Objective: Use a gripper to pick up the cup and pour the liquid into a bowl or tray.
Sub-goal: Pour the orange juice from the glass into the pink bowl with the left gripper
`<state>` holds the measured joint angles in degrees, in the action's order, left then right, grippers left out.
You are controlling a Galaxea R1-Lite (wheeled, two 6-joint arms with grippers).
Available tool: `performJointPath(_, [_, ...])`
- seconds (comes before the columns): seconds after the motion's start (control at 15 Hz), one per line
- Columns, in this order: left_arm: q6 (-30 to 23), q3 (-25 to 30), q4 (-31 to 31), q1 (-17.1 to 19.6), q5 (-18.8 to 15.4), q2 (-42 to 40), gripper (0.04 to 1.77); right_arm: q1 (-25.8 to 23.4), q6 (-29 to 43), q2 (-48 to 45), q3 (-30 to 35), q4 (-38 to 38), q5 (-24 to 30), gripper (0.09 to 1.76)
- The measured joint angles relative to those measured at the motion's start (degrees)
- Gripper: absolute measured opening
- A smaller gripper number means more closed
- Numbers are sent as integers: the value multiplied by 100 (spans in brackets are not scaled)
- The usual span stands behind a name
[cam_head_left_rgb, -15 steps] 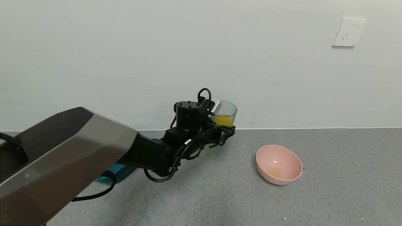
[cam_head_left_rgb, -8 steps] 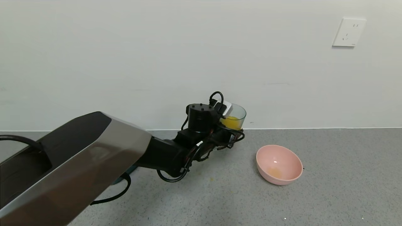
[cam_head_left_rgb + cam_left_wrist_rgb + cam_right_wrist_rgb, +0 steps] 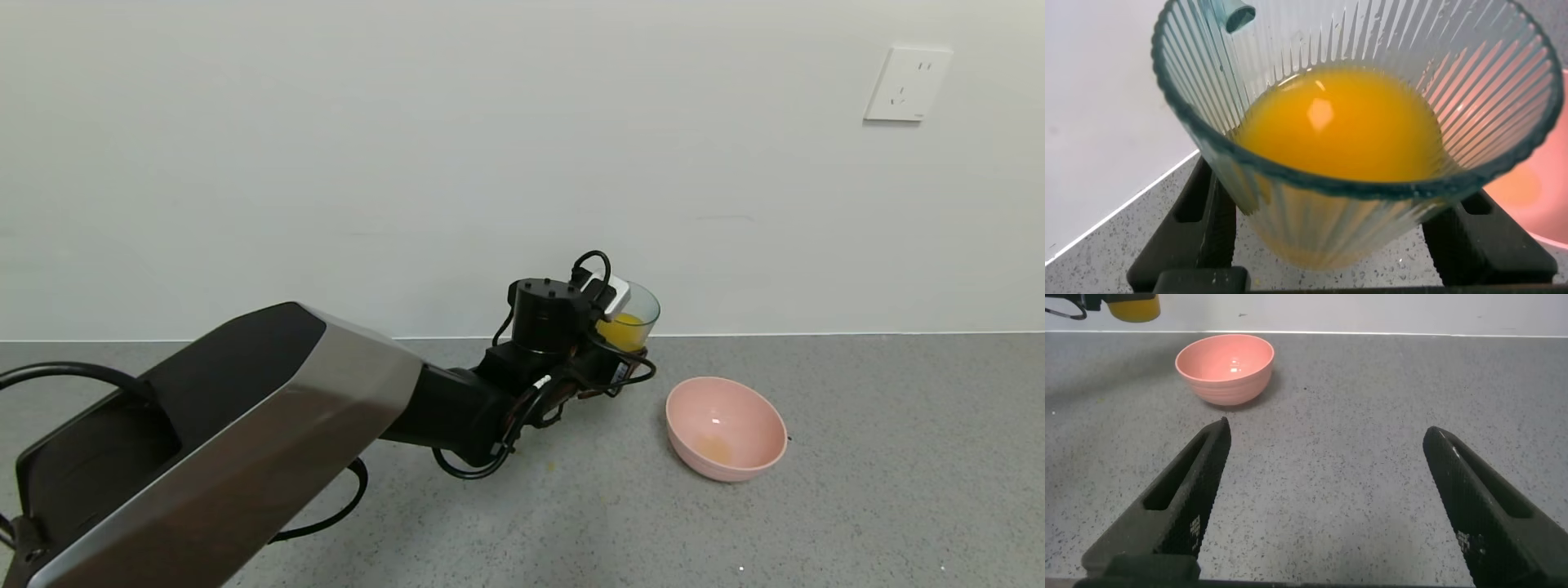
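While the cup (image 3: 633, 325) is held upright above the grey floor (image 3: 857, 506), the pink bowl (image 3: 726, 428) is seen at about four o'clock from it in the head view, near but not yet beneath it. That offset is judged to be what the coming move turns on: the cup would have to be carried toward four o'clock until its rim stands over the bowl before any tilt is begun. The bowl is set well out from the white wall (image 3: 408, 163), with a faint orange trace at its bottom. The left arm (image 3: 245, 441) is stretched across the frame from eight o'clock, and it is clearly the nearer of the two arms to both cup and bowl. The left gripper (image 3: 1347, 237) is clamped on the lower wall of the cup, one black finger (image 3: 1184, 224) pressed to each side. The cup's long axis is kept close to vertical, and the orange liquid (image 3: 1343, 122) lies level, filling roughly the lower half. The right gripper (image 3: 1323, 506) is held low over the floor, fingers spread wide apart and empty, with the bowl well ahead of it.
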<state>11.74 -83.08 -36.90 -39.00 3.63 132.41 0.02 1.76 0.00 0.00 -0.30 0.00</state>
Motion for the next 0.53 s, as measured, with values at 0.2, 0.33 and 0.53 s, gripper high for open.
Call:
performJointPath(0.2, [193,-63,20,-74,41,57,128,0,0,0,0,1,0,171])
performJointPath(0.33, [355,-93,13,-111,72,100,128,0,-2,0,0,1,0,171])
performJointPath(0.53, [514,-110,16,-174,74,138,128,2,0,0,0,0,0,171])
